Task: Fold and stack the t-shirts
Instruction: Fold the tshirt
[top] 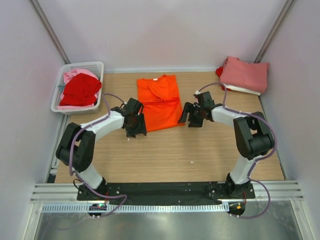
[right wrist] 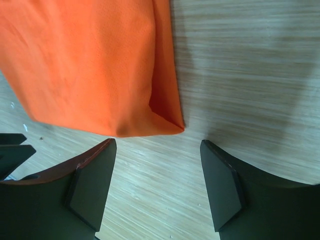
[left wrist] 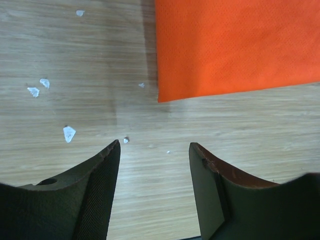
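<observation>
A: How is the left arm (top: 95, 127) set?
B: Its elbow juts out to the left. The forearm reaches in over the table (top: 165, 150). The left gripper (left wrist: 155, 145) points down at bare wood just beside the near left corner of the orange shirt (top: 160, 102). Its 2 fingers stand apart, with only wood and a few white flecks (left wrist: 69, 133) below them.

A: And the right arm (top: 250, 135)?
B: Much the same on the other side. Its elbow sits out to the right and the forearm comes inward. The right gripper (right wrist: 158, 142) hangs just off the shirt's near right corner. The fingers are spread wide and hold nothing, and the cloth lies just ahead of the tips.

A: How does the orange shirt lie?
B: Flat in the middle of the table, folded into a long narrow shape, collar toward the far wall. A doubled edge shows at the right corner.

A: Any other shirts?
B: A red shirt (top: 80, 91) is heaped on a pink shirt (top: 75, 75) in the white basket (top: 97, 67) at the far left. At the far right, a folded salmon-pink shirt (top: 246, 74) tops a stack, with a white shirt (top: 245, 90) under it
</observation>
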Robot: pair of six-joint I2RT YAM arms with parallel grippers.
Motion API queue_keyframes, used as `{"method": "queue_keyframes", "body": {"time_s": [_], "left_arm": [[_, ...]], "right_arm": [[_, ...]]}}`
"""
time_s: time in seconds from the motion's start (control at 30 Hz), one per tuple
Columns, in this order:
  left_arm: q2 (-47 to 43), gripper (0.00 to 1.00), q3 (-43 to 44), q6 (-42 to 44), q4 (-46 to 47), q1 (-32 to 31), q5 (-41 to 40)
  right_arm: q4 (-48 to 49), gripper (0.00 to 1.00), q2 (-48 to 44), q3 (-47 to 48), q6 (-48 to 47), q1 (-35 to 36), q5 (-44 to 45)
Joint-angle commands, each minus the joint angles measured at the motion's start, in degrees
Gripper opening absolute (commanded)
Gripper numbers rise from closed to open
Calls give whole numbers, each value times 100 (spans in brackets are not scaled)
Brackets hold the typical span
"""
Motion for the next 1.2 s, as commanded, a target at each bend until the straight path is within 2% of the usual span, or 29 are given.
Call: {"method": "queue_keyframes", "body": {"time_s": [0.0,0.13,0.33,0.43,0.6,0.9,1.1,1.17], "left_arm": [[-287,58,-155,-193,813,-3,184],[-322,58,-383,-246,1076,-11,79],[-217,58,-656,-290,1463,-3,-185],[-112,59,-736,-290,1727,-3,-212],[-155,58,-920,-308,2052,-3,-396],[-252,58,-1123,-404,2589,6,-546],[-23,48,-1140,-641,2580,6,-695],[20,39,-1131,-642,2597,-3,-739]], "right_arm": [[557,74,88,-248,48,17,-55],[891,66,316,-389,100,8,-28],[1129,36,510,-521,197,17,-117],[1121,30,536,-521,180,9,-125],[1121,26,580,-548,127,17,-160],[1182,24,651,-627,109,17,-310],[1173,21,624,-653,74,8,-433],[1182,18,615,-679,83,17,-468]]}}
